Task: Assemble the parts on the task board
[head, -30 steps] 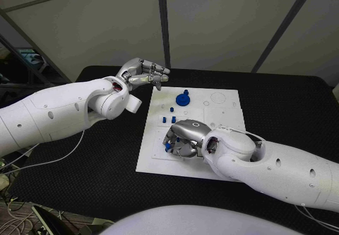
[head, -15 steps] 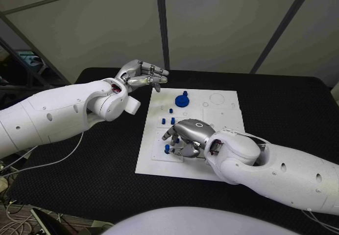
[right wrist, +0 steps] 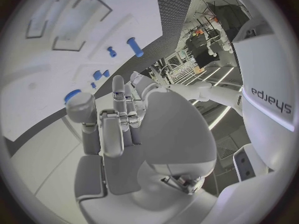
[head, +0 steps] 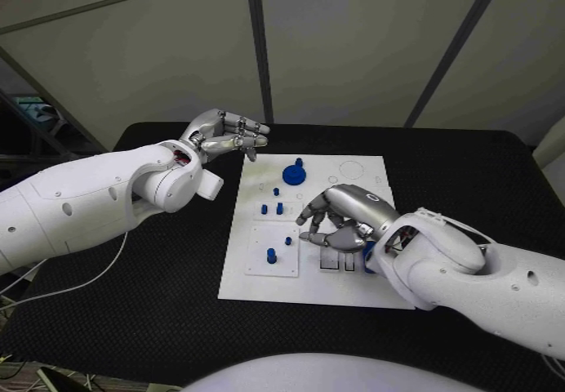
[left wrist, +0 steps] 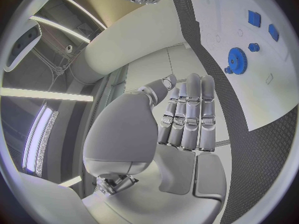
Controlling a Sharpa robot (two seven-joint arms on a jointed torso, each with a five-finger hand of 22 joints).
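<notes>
The white task board [head: 353,286] lies mid-table. On its far part a blue gear [head: 293,172] lies with a small blue part beside it. Small blue parts [head: 272,209] stand left of centre, and two more [head: 271,256] stand on a raised square plate. My right hand [head: 341,220] hovers over the board's middle, fingers bent and apart, nothing in it. My left hand [head: 226,133] hangs off the board's far left corner, fingers loosely curled and empty. The left wrist view shows my left hand's fingers [left wrist: 190,114], the gear [left wrist: 236,59] and the board [left wrist: 268,94]. The right wrist view shows blue parts [right wrist: 134,47].
Grey rectangular recesses [head: 335,261] sit on the board just under my right hand. Round outlines [head: 351,170] mark the board's far right part. Black table [head: 141,278] surrounds the board, with bare room on both sides.
The camera has shifted. My right hand has moved from the board's near left part toward its middle, uncovering the two blue parts on the square plate. The left hand has stayed put.
</notes>
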